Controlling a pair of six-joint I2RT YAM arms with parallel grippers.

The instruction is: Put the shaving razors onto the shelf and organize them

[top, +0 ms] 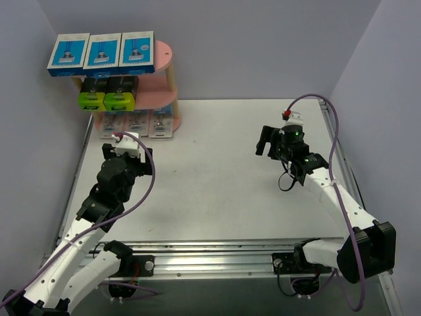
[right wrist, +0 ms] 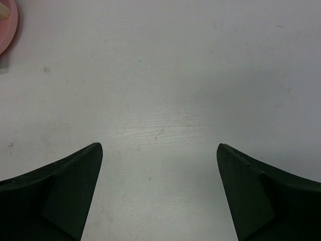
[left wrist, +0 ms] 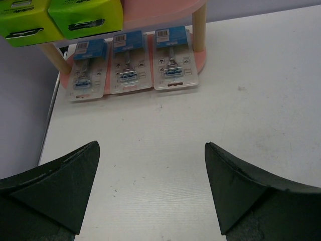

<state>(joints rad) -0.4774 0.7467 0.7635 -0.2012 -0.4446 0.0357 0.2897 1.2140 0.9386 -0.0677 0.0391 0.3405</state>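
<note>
Both grippers hang empty. The left gripper (left wrist: 151, 150) has its jaws spread wide with nothing between them. The right gripper (right wrist: 159, 148) is spread just as wide, over the table (top: 230, 197) toward its far right. No pack lies loose on the surface that I can see — every razor sits on the shelf (top: 166, 58) at the far-left corner.

Straight ahead of the left jaws, three blister packs (left wrist: 129, 68) lie side by side on the bottom tier, long axes pointing away. Above them sit two black boxes with lime-green ends (top: 108, 93), and on top three blue-and-white boxes (top: 102, 52).

Any straightening likely falls to the left arm — it is much nearer. The print on the cards is too small to read.
</note>
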